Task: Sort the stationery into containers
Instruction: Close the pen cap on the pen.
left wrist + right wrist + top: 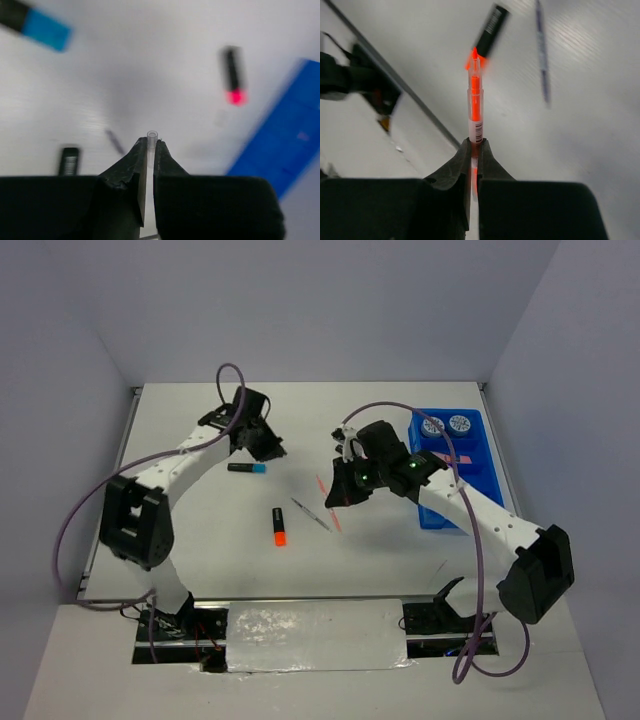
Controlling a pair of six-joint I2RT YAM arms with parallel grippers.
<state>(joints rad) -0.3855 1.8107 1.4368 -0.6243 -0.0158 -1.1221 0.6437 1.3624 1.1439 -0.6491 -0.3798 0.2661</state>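
My left gripper (pixel 268 448) is shut on a thin pen whose clear end (pixel 152 135) sticks out past the tips. A blue-ended black marker (pixel 247 468) lies just beside it, also in the left wrist view (pixel 42 27). My right gripper (pixel 338 498) is shut on a thin pink pen (pixel 475 107), held well above the table. An orange-ended marker (pixel 279 526) and a thin grey pen (pixel 310 514) lie at mid table. The blue tray (pixel 478 472) at the right holds two patterned discs (pixel 433 426) and a pink item (pixel 455 458).
Walls close in the table at the back and both sides. A cable loops over each arm. The left wrist view shows a dark object with a barcode label (pixel 69 160) on the table. The right wrist view shows the table's edge strip (pixel 395 85).
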